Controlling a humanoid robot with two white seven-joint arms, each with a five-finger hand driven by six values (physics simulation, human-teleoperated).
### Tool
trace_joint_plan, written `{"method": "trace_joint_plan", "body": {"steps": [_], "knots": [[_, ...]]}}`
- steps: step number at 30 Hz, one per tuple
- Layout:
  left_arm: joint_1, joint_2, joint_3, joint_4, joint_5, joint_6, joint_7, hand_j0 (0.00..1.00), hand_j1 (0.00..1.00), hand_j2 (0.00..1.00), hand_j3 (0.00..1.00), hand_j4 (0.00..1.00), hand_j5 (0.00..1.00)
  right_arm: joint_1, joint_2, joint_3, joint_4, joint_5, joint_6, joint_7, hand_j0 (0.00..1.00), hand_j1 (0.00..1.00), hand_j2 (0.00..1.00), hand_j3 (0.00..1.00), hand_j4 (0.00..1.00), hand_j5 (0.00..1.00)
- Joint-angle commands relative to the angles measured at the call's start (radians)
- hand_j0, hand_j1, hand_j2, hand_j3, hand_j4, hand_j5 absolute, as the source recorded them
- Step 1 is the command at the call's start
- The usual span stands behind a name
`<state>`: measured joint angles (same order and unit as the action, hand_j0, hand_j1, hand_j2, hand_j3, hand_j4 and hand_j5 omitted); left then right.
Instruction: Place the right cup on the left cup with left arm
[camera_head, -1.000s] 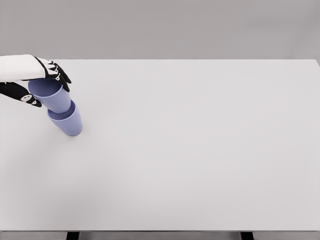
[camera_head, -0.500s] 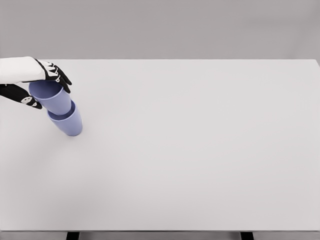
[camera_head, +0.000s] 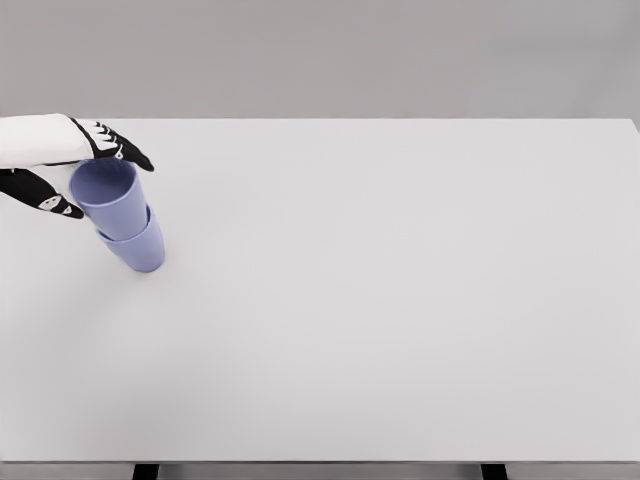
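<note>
Upper cup seen nested in lower cup; left robot hand fingers spread, nothing gripped. Straight, contact-free withdrawal advised.

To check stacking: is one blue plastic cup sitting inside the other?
Yes, the upper blue cup is nested in the lower blue cup.

— What is seen on the white table?
— Two blue cups, near its left edge. The upper cup is nested in the lower cup.
— And the left hand?
— It is held at the upper cup's rim, with the fingers spread above the rim and the thumb apart.
</note>
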<state>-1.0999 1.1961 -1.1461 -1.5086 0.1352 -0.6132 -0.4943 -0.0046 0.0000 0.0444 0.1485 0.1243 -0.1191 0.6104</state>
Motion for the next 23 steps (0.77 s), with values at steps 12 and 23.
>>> {"method": "trace_joint_plan", "body": {"steps": [12, 23], "knots": [[-0.061, 0.063, 0.020, -0.249, 0.184, 0.002, 0.019, 1.00, 1.00, 1.00, 1.00, 1.00, 1.00, 0.000, 0.000, 0.000, 0.000, 0.001, -0.001, 0.000, 1.00, 1.00, 1.00, 1.00, 1.00, 1.00], [-0.075, -0.240, 0.019, -0.256, 0.216, 0.002, 0.016, 1.00, 1.00, 1.00, 1.00, 1.00, 1.00, 0.000, 0.000, 0.000, 0.000, 0.001, -0.001, 0.000, 1.00, 1.00, 1.00, 1.00, 1.00, 1.00]]}}
